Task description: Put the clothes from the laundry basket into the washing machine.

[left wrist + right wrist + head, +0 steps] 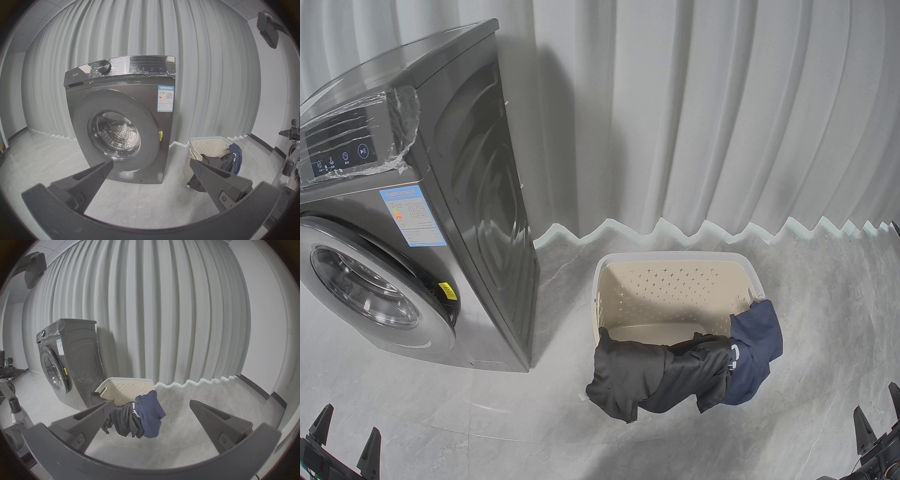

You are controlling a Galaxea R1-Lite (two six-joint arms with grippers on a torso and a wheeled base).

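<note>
The laundry basket sits on the floor beside the washing machine. A black garment and a navy garment hang over its near rim. The left gripper and right gripper are released and hold nothing.

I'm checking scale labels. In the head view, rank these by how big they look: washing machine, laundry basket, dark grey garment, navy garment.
1. washing machine
2. laundry basket
3. dark grey garment
4. navy garment
</note>
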